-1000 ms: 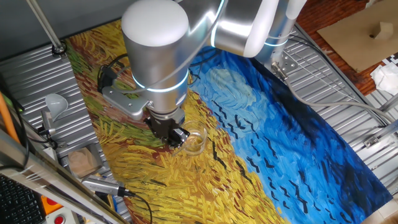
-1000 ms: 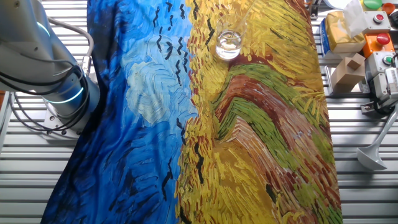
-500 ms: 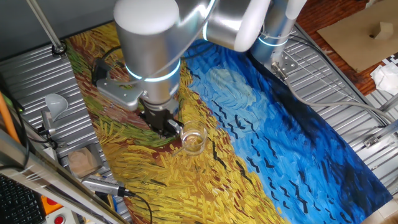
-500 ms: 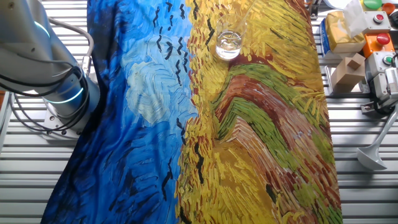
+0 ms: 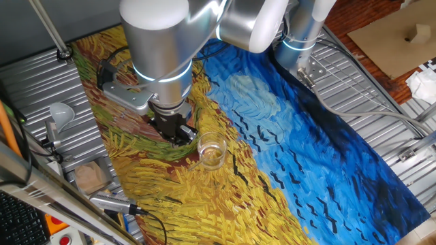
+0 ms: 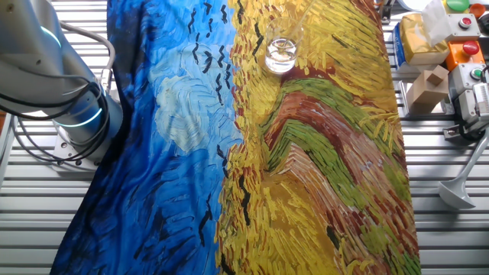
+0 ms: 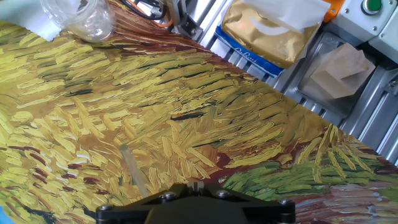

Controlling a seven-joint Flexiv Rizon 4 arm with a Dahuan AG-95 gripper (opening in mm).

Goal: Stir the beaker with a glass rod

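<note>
Nearest to us in the hand view, our tool (image 7: 193, 196) shows only as a dark edge at the bottom of the frame, with a thin clear glass rod (image 7: 132, 168) leaning out of the beaker over the painted cloth (image 7: 186, 118). We appear to hold nothing, though the fingers themselves are hidden, so we cannot tell how wide the tool stands. In one fixed view the tool (image 5: 174, 131) hovers well above the cloth, just beside the beaker (image 5: 211, 151) and not above it. The beaker stands upright on the yellow part of the cloth, and in the hand view it is hidden behind our tool.

The rod already stands in the beaker, with our empty tool beside it. To stir well, we should take hold of the rod and keep its tip below the rim. Small slow circles kept off the glass wall should keep the light beaker from sliding or tipping.

Farther off, beyond the cloth's edge, a white ladle (image 5: 61, 113) rests on the counter (image 5: 41, 88).
</note>
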